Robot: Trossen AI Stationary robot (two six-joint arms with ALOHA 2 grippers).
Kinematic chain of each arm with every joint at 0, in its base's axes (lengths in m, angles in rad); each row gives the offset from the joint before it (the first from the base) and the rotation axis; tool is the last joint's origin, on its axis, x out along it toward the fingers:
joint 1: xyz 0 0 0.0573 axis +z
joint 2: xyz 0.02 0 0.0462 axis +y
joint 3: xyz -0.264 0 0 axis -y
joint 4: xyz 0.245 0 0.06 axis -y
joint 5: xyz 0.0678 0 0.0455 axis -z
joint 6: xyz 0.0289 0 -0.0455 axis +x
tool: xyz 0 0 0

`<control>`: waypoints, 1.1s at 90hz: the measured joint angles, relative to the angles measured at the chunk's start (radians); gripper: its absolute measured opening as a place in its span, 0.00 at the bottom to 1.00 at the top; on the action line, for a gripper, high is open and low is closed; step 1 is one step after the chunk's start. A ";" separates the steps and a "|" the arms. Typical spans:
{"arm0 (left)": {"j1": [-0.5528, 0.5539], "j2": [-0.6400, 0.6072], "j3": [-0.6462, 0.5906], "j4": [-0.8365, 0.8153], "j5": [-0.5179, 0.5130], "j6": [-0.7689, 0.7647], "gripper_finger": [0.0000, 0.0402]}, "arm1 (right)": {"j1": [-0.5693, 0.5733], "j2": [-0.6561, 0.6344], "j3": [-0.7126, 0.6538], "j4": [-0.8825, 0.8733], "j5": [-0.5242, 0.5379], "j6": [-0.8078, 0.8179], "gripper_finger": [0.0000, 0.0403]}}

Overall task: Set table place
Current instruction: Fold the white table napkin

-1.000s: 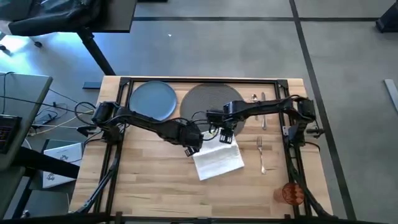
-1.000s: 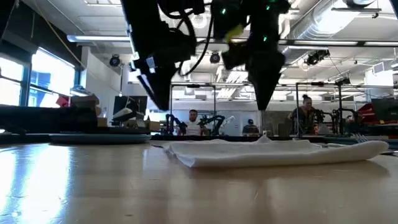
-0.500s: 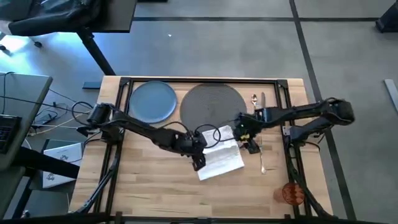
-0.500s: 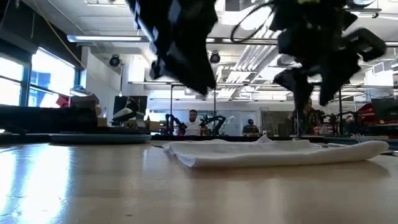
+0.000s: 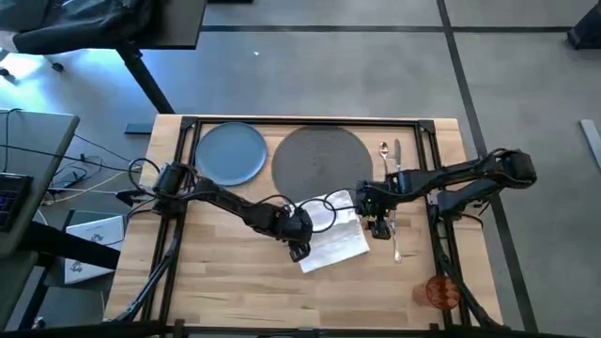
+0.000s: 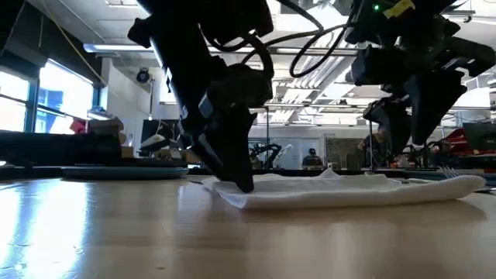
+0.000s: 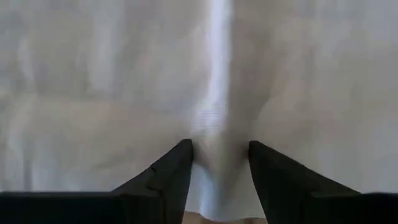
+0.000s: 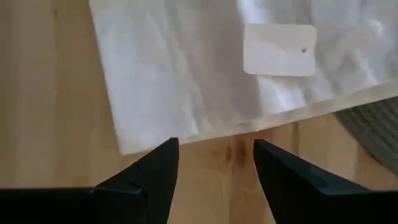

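Left gripper (image 7: 219, 163), fingers apart astride the napkin (image 5: 331, 235) edge, should close squarely on the fold; right gripper (image 8: 214, 165) hovers open beside it.

Pale plank table (image 5: 235, 282), black-framed. Far left: blue plate (image 5: 230, 153). Just right of it, dark woven mat (image 5: 319, 161). White napkin (image 5: 331, 235) at centre, touching mat's near edge. Right side: spoon (image 5: 384, 155), knife (image 5: 397, 161), fork (image 5: 395, 235). Near right corner: orange cup (image 5: 441, 292).

Grey desk (image 5: 28, 150), black chair (image 5: 84, 23)
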State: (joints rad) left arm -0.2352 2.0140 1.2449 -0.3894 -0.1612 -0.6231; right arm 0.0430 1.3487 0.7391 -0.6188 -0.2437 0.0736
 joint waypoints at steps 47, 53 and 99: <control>-0.003 -0.005 0.301 -0.438 0.059 0.163 0.01 | 0.031 0.020 0.011 0.176 0.005 -0.184 0.48; -0.010 -0.005 0.347 -0.494 0.042 0.165 0.01 | 0.030 0.049 0.011 0.232 0.005 -0.233 0.48; -0.050 -0.005 0.494 -0.701 -0.027 0.163 0.00 | 0.029 0.233 0.011 0.373 0.072 -0.200 0.41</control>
State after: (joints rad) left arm -0.2856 2.0090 1.7385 -1.0908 -0.1886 -0.4599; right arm 0.0723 1.5822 0.7506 -0.2453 -0.1721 -0.1269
